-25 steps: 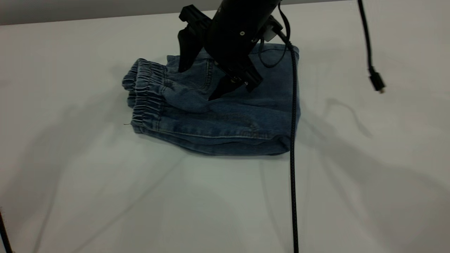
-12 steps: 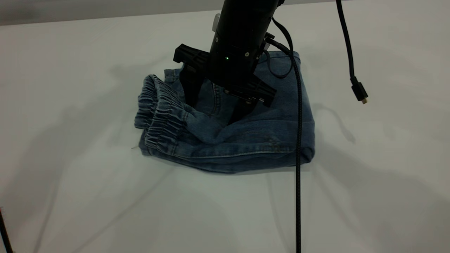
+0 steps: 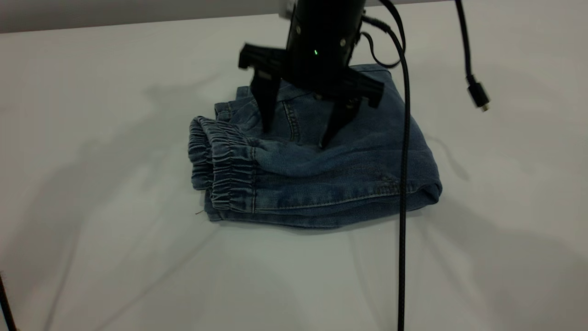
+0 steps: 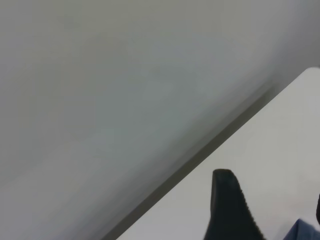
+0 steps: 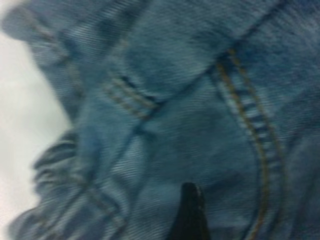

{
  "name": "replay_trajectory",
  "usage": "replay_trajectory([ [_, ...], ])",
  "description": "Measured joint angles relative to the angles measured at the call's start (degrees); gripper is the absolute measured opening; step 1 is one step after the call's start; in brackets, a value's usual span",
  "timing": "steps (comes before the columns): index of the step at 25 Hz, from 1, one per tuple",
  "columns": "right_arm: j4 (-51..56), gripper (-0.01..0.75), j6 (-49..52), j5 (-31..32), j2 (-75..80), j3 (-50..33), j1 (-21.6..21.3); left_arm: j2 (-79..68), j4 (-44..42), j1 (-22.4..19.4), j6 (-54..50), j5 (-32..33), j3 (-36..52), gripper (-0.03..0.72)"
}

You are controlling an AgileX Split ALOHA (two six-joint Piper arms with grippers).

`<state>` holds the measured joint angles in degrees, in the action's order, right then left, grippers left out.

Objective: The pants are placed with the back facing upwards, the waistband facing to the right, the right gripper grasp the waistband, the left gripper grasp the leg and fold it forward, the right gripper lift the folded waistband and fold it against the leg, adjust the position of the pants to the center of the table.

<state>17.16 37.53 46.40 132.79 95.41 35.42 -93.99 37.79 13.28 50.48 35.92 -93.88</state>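
Note:
The pants [image 3: 340, 170] lie folded into a compact blue denim bundle on the table [image 3: 115, 115]. Their ruched waistband [image 3: 225, 170] is stacked at the left end and a rounded fold [image 3: 429, 188] is at the right. The printed leg is hidden inside the fold. My right gripper [image 3: 295, 137] stands open over the bundle's far half, both fingertips down on the denim and nothing pinched between them. The right wrist view shows a pocket seam [image 5: 250, 115], the waistband [image 5: 55, 165] and one black finger [image 5: 189, 212]. In the left wrist view, the left gripper's finger [image 4: 227, 210] hovers over bare table [image 4: 280, 145] by a denim corner [image 4: 306, 231].
A braided black cable [image 3: 404, 193] hangs from the right arm across the bundle's right end and down to the front edge. A loose cable with a plug [image 3: 477, 94] dangles at the upper right. The table's far edge [image 3: 138, 23] runs behind the pants.
The folded pants have slid toward the front and to the right under the right gripper. The gripper has turned, so its spread fingers now stand side by side.

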Motion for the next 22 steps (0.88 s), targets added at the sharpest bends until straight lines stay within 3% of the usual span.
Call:
replay_trajectory([
  [10,-4.9,0.521,-10.9,1.3,-10.1,0.4,0.0,1.2,0.0,0.0,0.0,0.8,0.0,0.383],
  [22,-7.3,0.521,-40.2,9.5,-31.3,0.4,0.1,9.1,-0.3,0.0,1.4,5.6,0.1,0.383],
])
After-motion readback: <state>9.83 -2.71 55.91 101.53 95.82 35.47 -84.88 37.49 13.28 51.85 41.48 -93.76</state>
